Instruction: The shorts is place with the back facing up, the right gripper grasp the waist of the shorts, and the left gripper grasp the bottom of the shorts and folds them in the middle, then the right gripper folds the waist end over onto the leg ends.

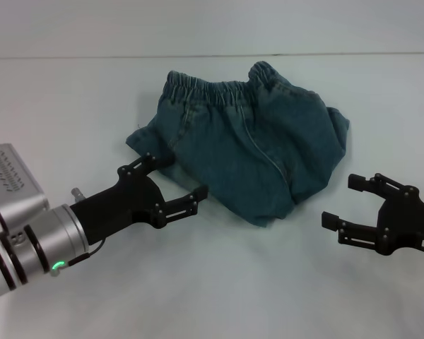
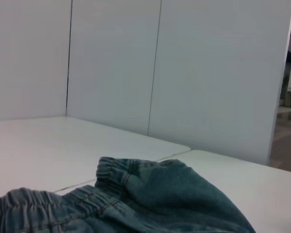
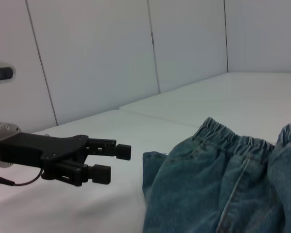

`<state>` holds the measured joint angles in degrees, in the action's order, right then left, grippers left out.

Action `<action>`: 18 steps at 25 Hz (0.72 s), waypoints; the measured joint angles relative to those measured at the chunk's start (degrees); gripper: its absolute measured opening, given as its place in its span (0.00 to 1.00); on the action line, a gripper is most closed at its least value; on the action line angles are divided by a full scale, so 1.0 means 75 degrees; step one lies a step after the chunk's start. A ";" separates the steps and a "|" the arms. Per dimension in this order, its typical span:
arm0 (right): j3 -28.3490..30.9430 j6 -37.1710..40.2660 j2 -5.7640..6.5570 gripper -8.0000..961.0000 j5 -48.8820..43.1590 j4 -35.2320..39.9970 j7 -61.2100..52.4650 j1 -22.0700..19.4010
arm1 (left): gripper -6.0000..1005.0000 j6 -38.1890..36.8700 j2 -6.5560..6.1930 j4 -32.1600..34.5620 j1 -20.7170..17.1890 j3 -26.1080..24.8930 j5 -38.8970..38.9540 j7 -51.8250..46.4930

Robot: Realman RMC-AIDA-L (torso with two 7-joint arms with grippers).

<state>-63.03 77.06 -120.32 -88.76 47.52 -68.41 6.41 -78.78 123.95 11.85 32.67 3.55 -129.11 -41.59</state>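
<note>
The left gripper [image 1: 175, 185] hovered low over the white table [image 1: 71, 106] with its fingers spread apart and holding nothing, its tips just beside the near left edge of the denim shorts [image 1: 247, 148]. Just ahead of that gripper, the shorts lay in a loose, rumpled heap, not spread flat; the elastic waistband [image 1: 219, 90] ran along the far side, well beyond the fingertips, while the leg ends were bunched and hard to make out. Across the cloth, the right gripper [image 1: 353, 201] hung near the table with its fingers likewise parted and empty, close to the garment's near right corner but apart from it. The heap would fit shorts waiting to be folded or a fold that had gone slack, so the stage was uncertain. Any grasp here would go best by taking a single clear edge, coming in low, and pinching all the denim layers cleanly rather than a stray wrinkle.
</note>
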 joint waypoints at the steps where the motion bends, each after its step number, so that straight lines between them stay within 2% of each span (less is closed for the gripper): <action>1: 0.0001 -0.0008 0.0001 0.99 0.0002 -0.0035 0.0011 0.0013 | 0.90 0.0001 0.0003 0.0027 0.0001 0.0024 -0.0001 -0.0032; 18: 0.0302 -0.0041 0.0012 0.99 0.0023 -0.0109 0.0059 0.0094 | 0.90 -0.0008 0.0008 0.0348 -0.0010 0.0349 -0.0001 -0.0310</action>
<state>-60.76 76.75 -120.23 -88.59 46.70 -67.97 7.11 -78.84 124.01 14.46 32.60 6.17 -129.11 -43.92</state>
